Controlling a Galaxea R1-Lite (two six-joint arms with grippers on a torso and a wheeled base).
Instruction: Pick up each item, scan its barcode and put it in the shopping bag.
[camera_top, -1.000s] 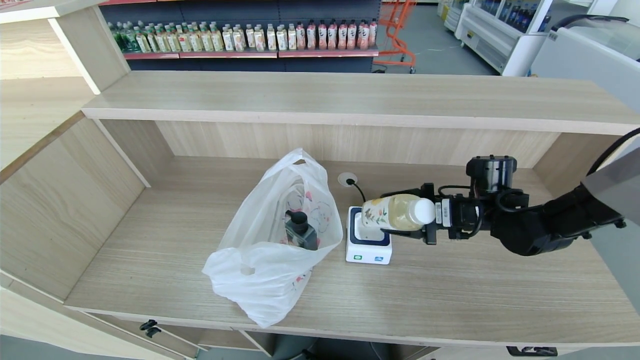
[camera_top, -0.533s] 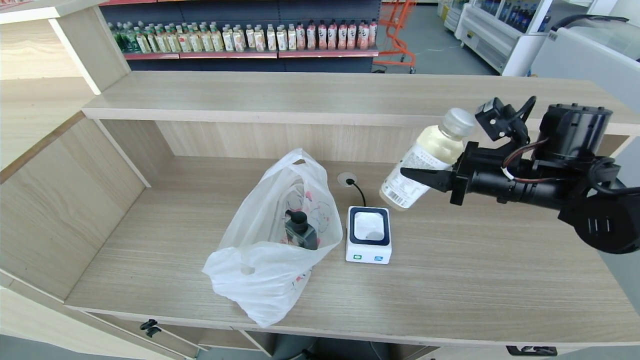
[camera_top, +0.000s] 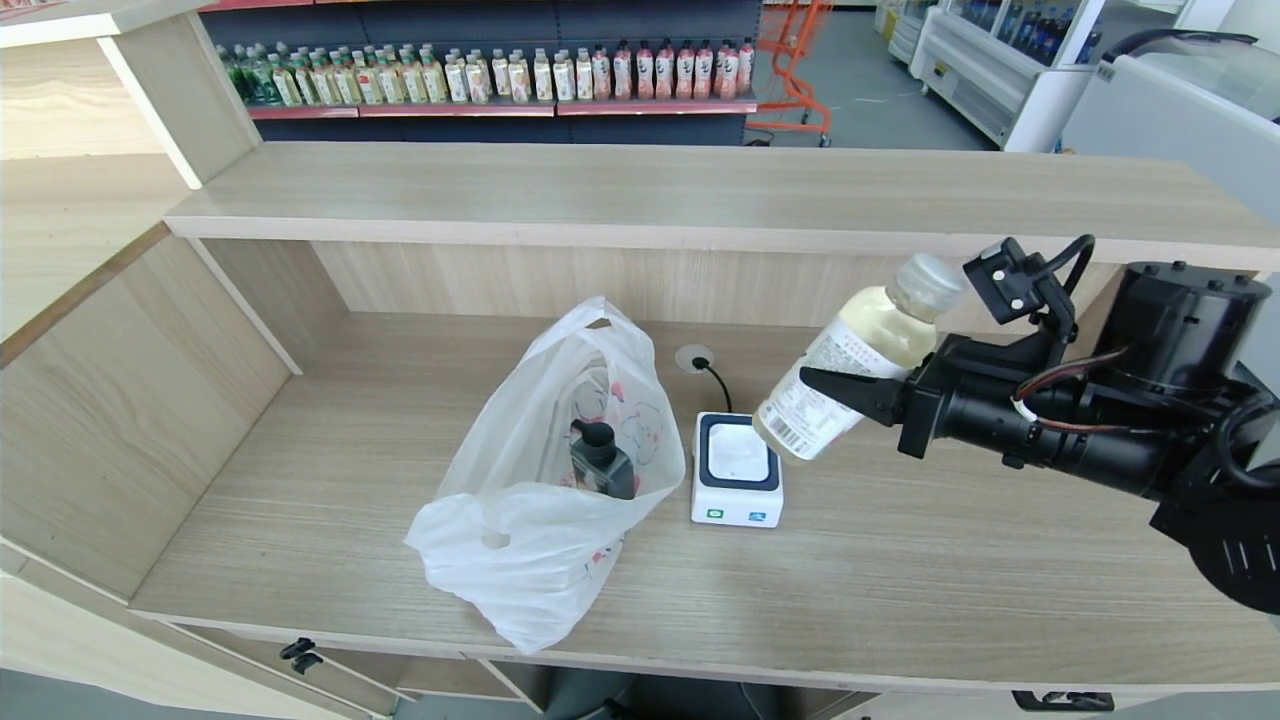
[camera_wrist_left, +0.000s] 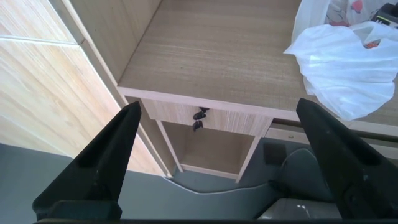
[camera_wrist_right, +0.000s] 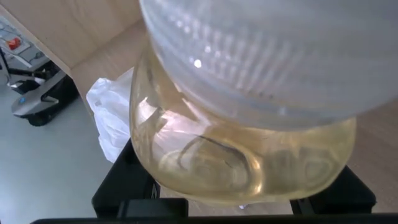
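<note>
— Where is the bottle (camera_top: 855, 365) right now?

— In the air, pinched around its middle by the right pincer (camera_top: 850, 388). It is tilted, cap up and away, base down, just above the right edge of the scanner (camera_top: 737, 470) on the counter (camera_top: 900, 580).

— Why the tilt?

— I judge it points the base toward the bag for the drop. The barcode patch sits near the base, but it faces up toward the head camera, now that the scan pass is over.

— And the shopping bag (camera_top: 540, 500)?

— It stands just left of the scanner with its mouth open, a dark pump bottle (camera_top: 600, 462) already inside, so the drop after scanning is short.

— The other arm?

— The left pincer (camera_wrist_left: 214, 165) is spread and holds nothing. It hangs off the counter's front corner near the bag, out of the way.
</note>
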